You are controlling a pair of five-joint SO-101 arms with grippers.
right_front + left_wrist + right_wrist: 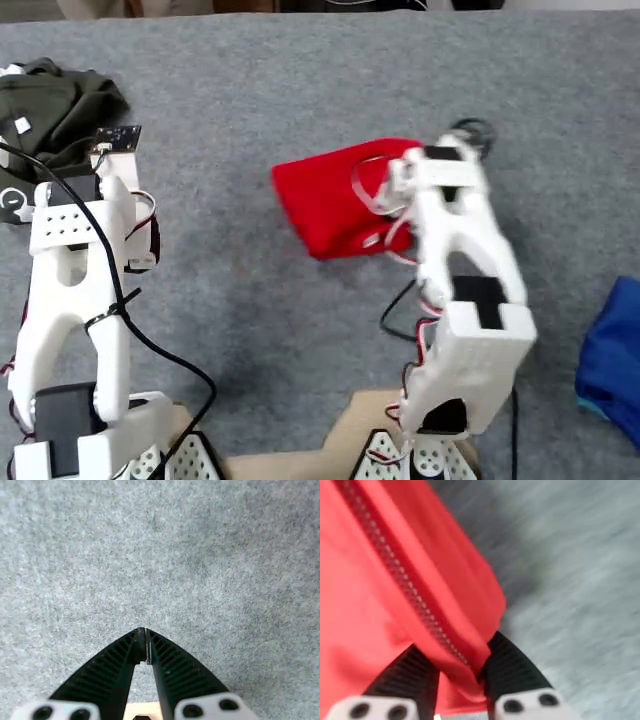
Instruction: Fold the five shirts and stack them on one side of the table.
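- Grey felt table (pixel 250 80) carries the work. We see the right claw (pixel 457 655) clamped on a stitched edge of the red shirt (pixel 325 200), with cloth pinched between its two fingers.
- Most of the red shirt lies folded flat on the table just to the left of this claw.
- Risk: the pinch takes only a thin edge, so we judge that a pull could slip it free, or drag the shirt and undo its folds.
- Left claw (pixel 142 635) hangs with tips together over bare table, holding nothing, well apart from the red shirt.
- Dark green shirt (pixel 50 110) lies just beyond the left claw; blue shirt (pixel 612 360) lies well off to the right claw's outer side.
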